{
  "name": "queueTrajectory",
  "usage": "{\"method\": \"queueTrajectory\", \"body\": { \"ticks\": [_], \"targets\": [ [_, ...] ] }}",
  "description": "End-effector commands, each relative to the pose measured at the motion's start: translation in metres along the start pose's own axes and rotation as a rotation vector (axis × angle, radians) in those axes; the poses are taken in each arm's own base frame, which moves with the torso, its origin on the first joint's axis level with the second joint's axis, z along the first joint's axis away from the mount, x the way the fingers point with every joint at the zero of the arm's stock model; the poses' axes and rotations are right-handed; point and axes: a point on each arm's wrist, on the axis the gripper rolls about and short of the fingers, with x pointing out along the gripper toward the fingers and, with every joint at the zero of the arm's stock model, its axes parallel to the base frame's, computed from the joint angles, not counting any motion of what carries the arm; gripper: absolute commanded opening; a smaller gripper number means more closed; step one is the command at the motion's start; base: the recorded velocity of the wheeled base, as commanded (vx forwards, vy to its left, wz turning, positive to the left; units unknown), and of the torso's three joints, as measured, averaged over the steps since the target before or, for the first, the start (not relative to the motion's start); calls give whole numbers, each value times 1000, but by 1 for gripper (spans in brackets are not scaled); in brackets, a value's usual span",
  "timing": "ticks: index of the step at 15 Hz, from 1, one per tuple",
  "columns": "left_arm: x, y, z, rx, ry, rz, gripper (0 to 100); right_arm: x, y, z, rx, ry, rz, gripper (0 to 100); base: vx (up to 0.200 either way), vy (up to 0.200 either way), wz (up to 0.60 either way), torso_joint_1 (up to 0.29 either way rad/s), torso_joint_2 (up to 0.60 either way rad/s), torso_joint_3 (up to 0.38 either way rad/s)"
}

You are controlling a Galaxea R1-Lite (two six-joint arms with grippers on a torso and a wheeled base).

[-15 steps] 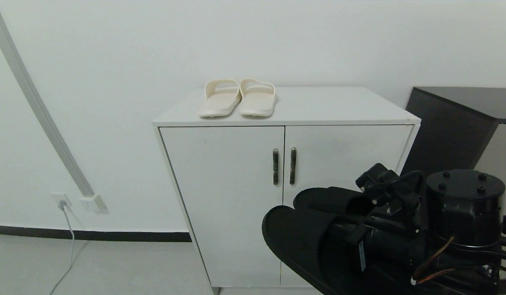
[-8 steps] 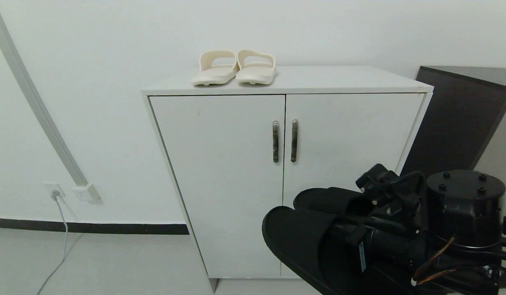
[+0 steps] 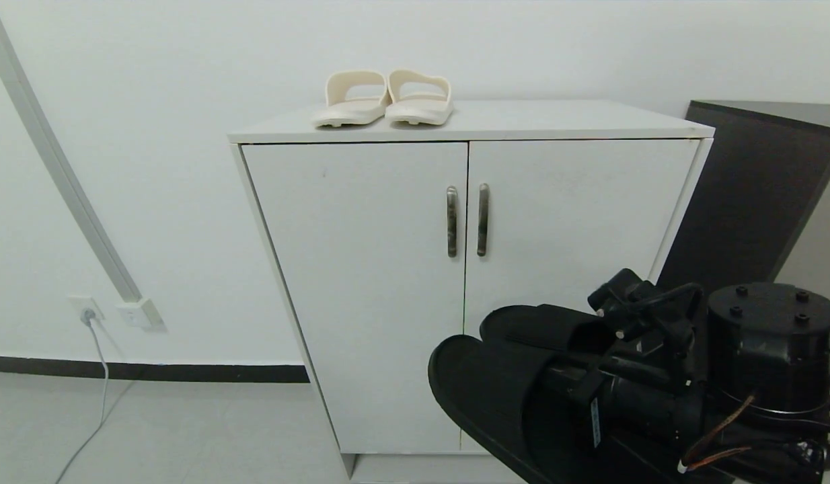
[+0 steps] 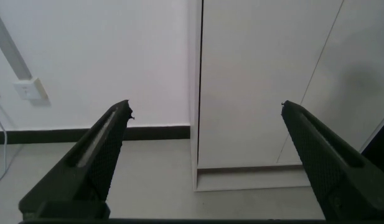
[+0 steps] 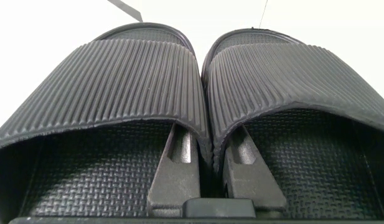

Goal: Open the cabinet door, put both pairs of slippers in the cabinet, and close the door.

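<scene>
A white cabinet is standing on a pale grey floor with its back against a plain white wall. Both of its doors are sitting shut, and two dark upright handles are flanking the seam between them.

A cream pair of slippers is resting soles down on the cabinet top. They are lying on its left half toward the front edge, side by side and touching, with the right one roughly above the door seam.

The black pair of slippers is hanging in the air in front of the lower part of the right door, apart from it. The right gripper is carrying them: one finger is lying inside each slipper under its ribbed strap, and the two are pinching the slippers' inner side walls together.

The left gripper is hovering low before the cabinet's left front corner, its fingers spread wide with nothing between them.

A grey conduit is running slantwise down the wall left of the cabinet to a small white box. A wall socket is sitting just beside that box, and a grey cable is trailing from it to the floor. A black skirting strip is lining the foot of the wall. A dark cabinet is standing just beside the white one's right side.
</scene>
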Motion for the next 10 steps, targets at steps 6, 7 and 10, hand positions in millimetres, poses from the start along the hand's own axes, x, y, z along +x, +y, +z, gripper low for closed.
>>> {"method": "queueTrajectory", "body": {
  "ticks": [6,7,10],
  "targets": [
    [0,0,0,6,4,-2,100,0,0,-8,-3,21,0,0,0,0,0,0,0,0],
    [-1,0,7,8,-16,-8,100,-1,0,-8,-3,21,1,0,0,0,0,0,0,0],
    [9,-2,64,-49,21,-126,100,-1,0,-10,-3,28,1,0,0,0,0,-4,46,61]
  ]
}}
